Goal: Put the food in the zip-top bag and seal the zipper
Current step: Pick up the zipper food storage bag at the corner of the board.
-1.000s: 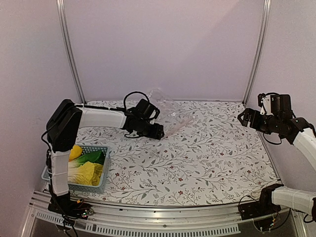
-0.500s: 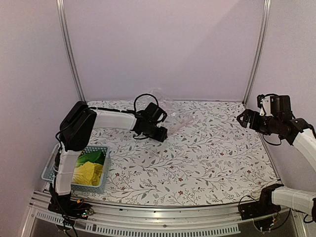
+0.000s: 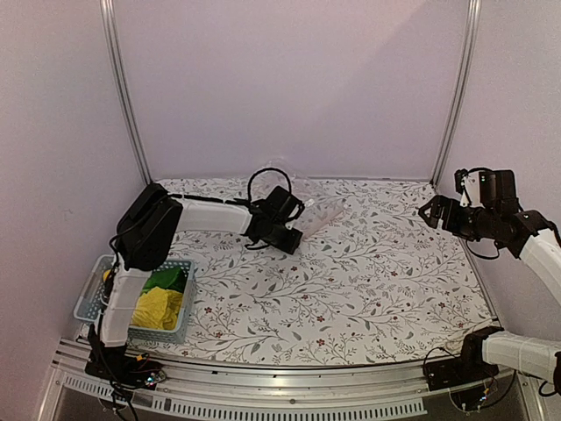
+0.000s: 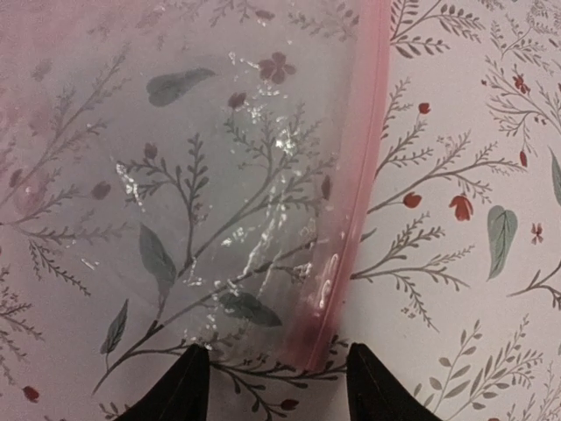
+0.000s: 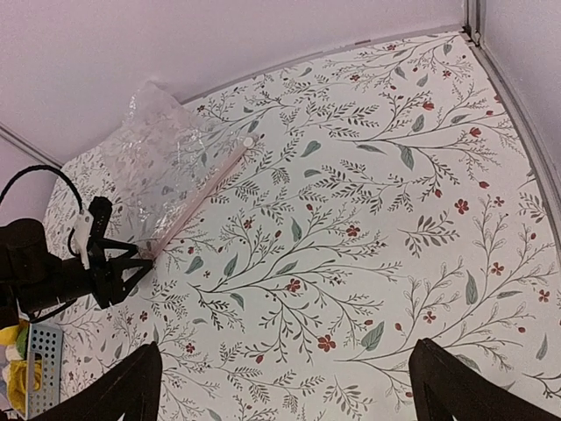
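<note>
Hovering low over the floral-print table point(image 3: 377, 281), the left gripper point(image 3: 296, 239) sits just left of centre in the overhead view, its nose at the near corner of the clear crinkly zip-top bag point(image 3: 316, 203). On its wrist camera only the two black fingertips point(image 4: 188, 390) show, poking up from the bottom edge and spread apart. The bag's corner lies in the gap between them. Nothing looks pinched, and whether they touch the plastic I can't tell.

The pink press-seal zipper strip point(image 4: 361, 167) runs from top centre down to that corner. The bag fills the left of that frame, cut off at the top and left edges, and the table's pattern shows straight through it.

Over at the right edge of the overhead view, the right gripper point(image 3: 427, 212) hangs above the table, fingers spread wide and holding nothing. Its own camera clips them to dark stubs in the bottom corners.

Lower left, the light-blue slotted plastic basket point(image 3: 162, 331) holds the dark-green bok choy point(image 3: 166, 279) and the pale-yellow napa cabbage point(image 3: 156, 307). The left arm covers the basket's left half, so only part of an orange-yellow fruit shows beside it.
</note>
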Available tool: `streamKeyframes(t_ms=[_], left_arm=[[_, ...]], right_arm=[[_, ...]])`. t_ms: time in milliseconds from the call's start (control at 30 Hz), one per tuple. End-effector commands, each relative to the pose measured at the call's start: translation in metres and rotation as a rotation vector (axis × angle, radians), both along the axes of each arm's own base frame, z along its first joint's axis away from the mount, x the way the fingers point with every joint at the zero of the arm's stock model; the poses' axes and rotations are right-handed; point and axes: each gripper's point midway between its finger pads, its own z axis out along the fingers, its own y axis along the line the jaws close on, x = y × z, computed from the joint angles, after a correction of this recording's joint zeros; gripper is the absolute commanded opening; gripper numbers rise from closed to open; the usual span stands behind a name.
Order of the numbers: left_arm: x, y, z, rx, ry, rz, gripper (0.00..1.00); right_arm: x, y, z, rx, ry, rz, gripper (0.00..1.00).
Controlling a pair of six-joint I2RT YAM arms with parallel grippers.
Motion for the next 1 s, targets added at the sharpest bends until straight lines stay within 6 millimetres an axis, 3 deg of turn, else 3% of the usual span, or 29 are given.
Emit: streamKeyframes(t_ms=[0, 333, 667, 967], left_arm=[[0.003, -0.01, 0.002, 0.053, -0.078, -0.034, 0.53], [0.009, -0.025, 0.015, 0.042, -0.126, -0.069, 0.54], [0.007, -0.037, -0.004, 0.055, -0.068, -0.104, 0.55], [0.003, -0.032, -0.024, 0.101, -0.019, -0.097, 0.54]], right_arm=[[-0.008, 0.005, -0.009, 0.003, 0.03, 0.028, 0.99], [-0.008, 0.006, -0.013, 0.003, 0.048, 0.041, 0.99], [-0.009, 0.009, -0.017, 0.006, 0.068, 0.05, 0.99], [-0.01, 0.01, -0.017, 0.007, 0.068, 0.054, 0.99]])
